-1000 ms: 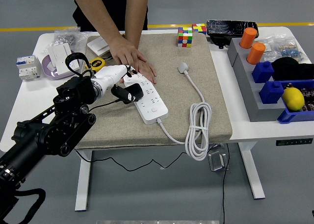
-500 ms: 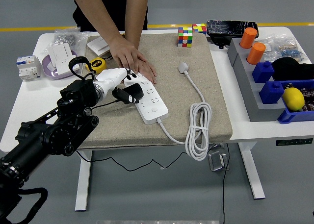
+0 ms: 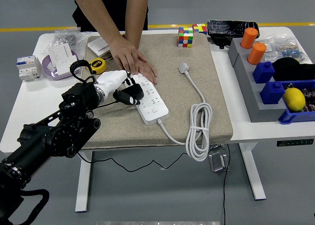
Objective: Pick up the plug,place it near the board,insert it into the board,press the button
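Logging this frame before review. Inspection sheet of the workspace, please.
Surface: white table, beige mat over its middle.
Job's things: black plug held over the white power strip.
Clutter: puzzle cubes, tape measure, lemon, orange cylinders, blue blocks.
Hands: left hand grips the plug; right not in view.
Cables: white cord coiled at the mat's front edge, hanging over.
Surroundings: a person's hand steadies the strip's far end.

We're in a lab/test hall: grey floor w/ yellow line (image 3: 197, 25), white adjustable bench (image 3: 256, 131), blue parts bins (image 3: 268, 72) far right.
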`<state>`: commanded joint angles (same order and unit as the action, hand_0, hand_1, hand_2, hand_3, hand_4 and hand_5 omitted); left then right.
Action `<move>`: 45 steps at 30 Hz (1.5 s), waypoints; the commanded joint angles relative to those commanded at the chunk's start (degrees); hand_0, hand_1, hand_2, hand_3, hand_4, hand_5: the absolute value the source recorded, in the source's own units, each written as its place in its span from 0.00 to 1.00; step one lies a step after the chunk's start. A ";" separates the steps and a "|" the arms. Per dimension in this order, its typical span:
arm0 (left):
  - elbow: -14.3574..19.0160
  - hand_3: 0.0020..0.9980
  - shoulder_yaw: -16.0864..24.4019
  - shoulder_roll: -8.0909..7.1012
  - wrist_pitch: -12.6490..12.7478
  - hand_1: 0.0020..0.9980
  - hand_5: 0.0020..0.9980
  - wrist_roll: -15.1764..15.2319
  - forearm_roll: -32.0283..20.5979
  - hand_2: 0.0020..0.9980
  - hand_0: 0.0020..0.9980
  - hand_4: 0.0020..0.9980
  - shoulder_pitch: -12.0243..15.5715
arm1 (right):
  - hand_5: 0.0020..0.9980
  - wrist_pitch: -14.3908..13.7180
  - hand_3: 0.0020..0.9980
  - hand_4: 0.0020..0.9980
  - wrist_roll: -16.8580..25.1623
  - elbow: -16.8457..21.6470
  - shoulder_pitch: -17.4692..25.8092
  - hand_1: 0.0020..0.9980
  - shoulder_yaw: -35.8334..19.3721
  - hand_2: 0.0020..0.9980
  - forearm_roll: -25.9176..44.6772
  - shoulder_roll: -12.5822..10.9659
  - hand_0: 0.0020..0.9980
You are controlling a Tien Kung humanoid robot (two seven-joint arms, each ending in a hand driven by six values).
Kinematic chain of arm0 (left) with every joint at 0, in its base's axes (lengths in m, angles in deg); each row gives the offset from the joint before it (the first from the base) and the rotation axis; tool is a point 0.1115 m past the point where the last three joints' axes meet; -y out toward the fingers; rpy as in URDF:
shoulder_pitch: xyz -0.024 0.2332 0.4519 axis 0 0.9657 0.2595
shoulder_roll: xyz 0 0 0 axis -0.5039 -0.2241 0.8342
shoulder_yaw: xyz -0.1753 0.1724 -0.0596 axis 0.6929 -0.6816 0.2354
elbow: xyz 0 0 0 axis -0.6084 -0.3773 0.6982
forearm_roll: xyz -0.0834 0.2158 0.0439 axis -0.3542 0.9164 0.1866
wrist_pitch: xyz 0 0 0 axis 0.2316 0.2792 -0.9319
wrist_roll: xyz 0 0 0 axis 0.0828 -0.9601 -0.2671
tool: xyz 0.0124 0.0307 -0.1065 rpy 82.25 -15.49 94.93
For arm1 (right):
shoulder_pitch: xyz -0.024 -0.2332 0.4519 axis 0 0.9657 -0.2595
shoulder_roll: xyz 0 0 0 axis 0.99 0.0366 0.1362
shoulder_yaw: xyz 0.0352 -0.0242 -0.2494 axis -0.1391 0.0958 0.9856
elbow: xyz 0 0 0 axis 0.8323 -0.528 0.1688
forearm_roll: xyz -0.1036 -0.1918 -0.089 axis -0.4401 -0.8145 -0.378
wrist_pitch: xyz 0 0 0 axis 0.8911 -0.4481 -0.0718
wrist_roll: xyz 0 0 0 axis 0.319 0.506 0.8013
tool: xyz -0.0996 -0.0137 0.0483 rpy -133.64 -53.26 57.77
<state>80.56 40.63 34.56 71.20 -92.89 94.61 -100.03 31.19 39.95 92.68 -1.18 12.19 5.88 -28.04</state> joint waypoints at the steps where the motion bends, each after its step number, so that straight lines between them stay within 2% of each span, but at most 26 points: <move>1: -0.14 0.53 -0.07 0.05 0.18 0.67 0.42 0.02 -0.05 0.58 0.68 1.00 -0.03 | 1.00 0.00 0.92 1.00 0.01 0.01 0.01 0.95 0.01 0.88 0.00 0.00 1.00; 6: -0.77 0.53 -0.33 0.27 0.98 0.67 0.42 0.01 0.01 0.58 0.68 1.00 -0.24 | 1.00 -0.03 0.92 1.00 0.00 0.01 -0.07 0.95 0.01 0.88 -0.04 0.02 1.00; 7: -0.88 0.48 -0.37 0.29 1.07 0.63 0.43 0.02 0.07 0.53 0.63 1.00 -0.30 | 1.00 -0.03 0.92 1.00 0.00 0.02 -0.10 0.95 0.00 0.88 -0.04 0.01 1.00; 12: -1.42 0.48 -0.43 0.41 1.67 0.63 0.43 0.07 -0.18 0.53 0.63 1.00 -0.58 | 1.00 -0.05 0.92 1.00 -0.02 0.01 -0.23 0.95 -0.03 0.88 -0.06 -0.02 1.00; 13: -1.48 0.43 -0.43 0.43 1.71 0.59 0.45 0.01 -0.09 0.49 0.57 1.00 -0.63 | 1.00 -0.06 0.92 1.00 -0.02 0.01 -0.25 0.95 -0.01 0.88 -0.06 -0.02 1.00; 19: -1.89 0.43 -0.33 0.57 2.33 0.59 0.45 0.04 0.02 0.49 0.57 1.00 -0.90 | 1.00 -0.07 0.92 1.00 -0.01 0.01 -0.35 0.95 -0.05 0.88 -0.08 0.01 1.00; 20: -1.97 0.40 -0.31 0.63 2.48 0.54 0.47 0.10 0.09 0.45 0.52 0.98 -0.95 | 1.00 -0.07 0.92 1.00 -0.01 0.00 -0.37 0.95 -0.03 0.88 -0.06 0.02 1.00; 25: -2.72 0.40 -0.29 0.88 3.12 0.54 0.47 0.26 0.38 0.45 0.52 0.98 -1.22 | 1.00 -0.09 0.92 1.00 0.01 -0.01 -0.50 0.95 -0.08 0.88 -0.06 0.05 1.00; 26: -2.81 0.41 -0.28 0.91 3.24 0.32 0.34 0.32 0.41 0.39 0.38 0.78 -1.22 | 1.00 -0.08 0.92 1.00 0.01 0.00 -0.50 0.95 -0.11 0.88 -0.06 0.07 1.00; 31: -3.05 0.41 -0.06 1.04 3.53 0.32 0.34 0.64 0.16 0.39 0.38 0.78 -1.28 | 1.00 -0.11 0.92 1.00 0.04 -0.03 -0.49 0.95 -0.13 0.88 0.03 0.04 1.00; 32: -3.06 0.42 0.04 1.07 3.57 0.23 0.27 0.64 -0.05 0.32 0.34 0.71 -1.29 | 1.00 -0.11 0.92 1.00 0.05 -0.03 -0.49 0.95 -0.15 0.88 0.04 0.03 1.00; 37: -3.06 0.42 0.20 1.12 3.56 0.23 0.27 0.58 0.07 0.32 0.34 0.71 -1.26 | 1.00 -0.11 0.92 1.00 0.07 -0.01 -0.53 0.95 -0.21 0.88 0.00 0.06 1.00; 38: -3.02 0.42 0.19 1.11 3.56 0.18 0.23 0.52 0.31 0.27 0.33 0.66 -1.21 | 1.00 -0.11 0.92 1.00 0.08 0.00 -0.52 0.95 -0.21 0.88 -0.02 0.06 1.00; 45: -1.65 0.41 1.21 0.65 2.90 0.18 0.22 0.14 1.94 0.25 0.32 0.65 -0.20 | 1.00 -0.12 0.92 1.00 0.04 -0.03 -0.31 0.95 -0.10 0.88 0.05 0.05 1.00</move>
<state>78.92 41.84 35.21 74.10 -92.75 96.55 -100.23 31.07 40.00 92.65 -1.49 12.09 5.93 -28.00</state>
